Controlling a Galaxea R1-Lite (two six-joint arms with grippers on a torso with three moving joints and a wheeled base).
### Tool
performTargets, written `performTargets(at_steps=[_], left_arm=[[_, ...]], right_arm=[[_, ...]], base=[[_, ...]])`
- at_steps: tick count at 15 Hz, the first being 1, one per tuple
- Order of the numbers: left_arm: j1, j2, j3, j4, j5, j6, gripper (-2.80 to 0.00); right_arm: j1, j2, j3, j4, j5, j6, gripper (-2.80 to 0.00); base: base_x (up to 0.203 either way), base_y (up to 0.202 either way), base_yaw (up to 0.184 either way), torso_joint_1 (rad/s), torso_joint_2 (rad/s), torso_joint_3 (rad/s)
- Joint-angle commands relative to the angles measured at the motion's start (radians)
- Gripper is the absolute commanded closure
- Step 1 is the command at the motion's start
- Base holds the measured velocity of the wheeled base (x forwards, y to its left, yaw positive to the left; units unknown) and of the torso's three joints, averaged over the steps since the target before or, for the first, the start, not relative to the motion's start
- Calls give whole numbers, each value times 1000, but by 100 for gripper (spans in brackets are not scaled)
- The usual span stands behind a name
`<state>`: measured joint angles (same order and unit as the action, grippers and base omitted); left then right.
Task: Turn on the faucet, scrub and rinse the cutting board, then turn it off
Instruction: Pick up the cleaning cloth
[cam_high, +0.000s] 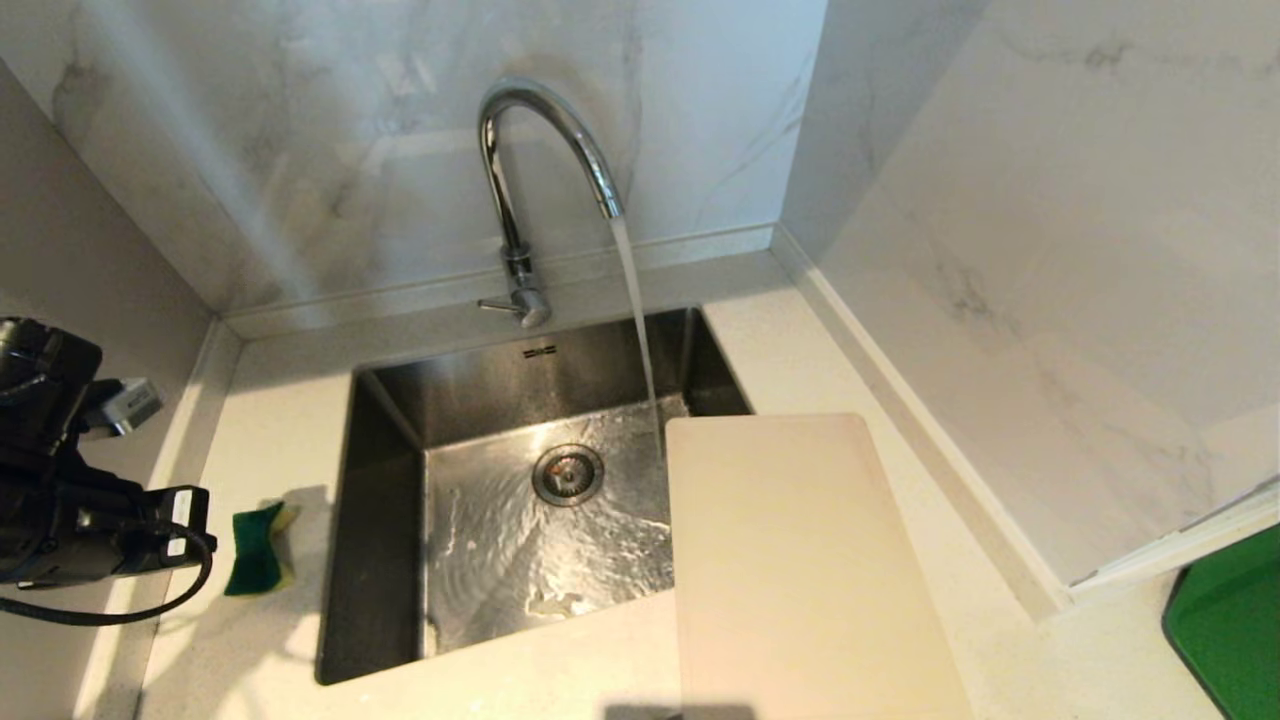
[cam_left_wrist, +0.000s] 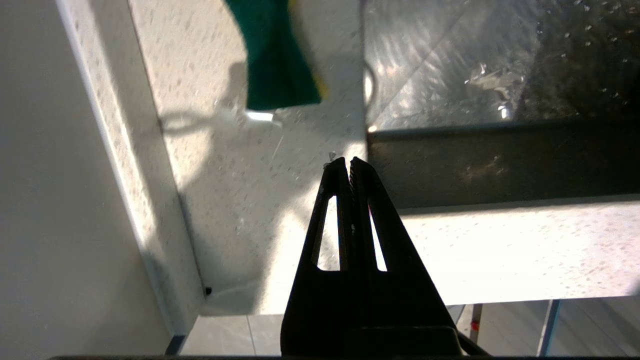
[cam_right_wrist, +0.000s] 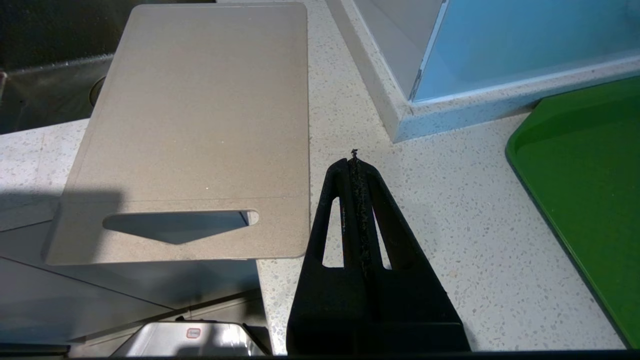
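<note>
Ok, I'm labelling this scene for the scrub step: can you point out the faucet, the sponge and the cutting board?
faucet (cam_high: 512, 215): head view, on the upright chrome neck.
sponge (cam_high: 255, 550): head view, on its green face, left of the sink.
cutting board (cam_high: 790, 560): head view, on its flat cream top.

The left gripper (cam_left_wrist: 349, 162) is held with its fingers pressed together and empty, its arm seen at the left edge of the head view. The right gripper (cam_right_wrist: 355, 162) is likewise closed on nothing.
</note>
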<state>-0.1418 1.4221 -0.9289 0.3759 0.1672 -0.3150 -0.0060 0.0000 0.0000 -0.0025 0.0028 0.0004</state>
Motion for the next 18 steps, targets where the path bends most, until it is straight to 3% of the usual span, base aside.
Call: performTargets(at_steps=[1, 3, 6, 11, 18], left_arm=[[64, 4, 29, -2, -38, -4, 0], [111, 18, 26, -5, -101, -3, 0], [93, 60, 25, -49, -91, 10, 0], [75, 192, -25, -90, -17, 12, 0], [103, 319, -103, -96, -18, 8, 0]], right_arm=[[0, 0, 0, -1, 0, 0, 0], [0, 0, 0, -1, 0, 0, 0], [0, 0, 0, -1, 0, 0, 0], [0, 0, 0, -1, 0, 0, 0], [0, 0, 0, -1, 0, 0, 0]], base=[[0, 0, 0, 0, 0, 0], [0, 0, 0, 0, 0, 0], [0, 0, 0, 0, 0, 0], [0, 0, 0, 0, 0, 0], [0, 0, 0, 0, 0, 0]])
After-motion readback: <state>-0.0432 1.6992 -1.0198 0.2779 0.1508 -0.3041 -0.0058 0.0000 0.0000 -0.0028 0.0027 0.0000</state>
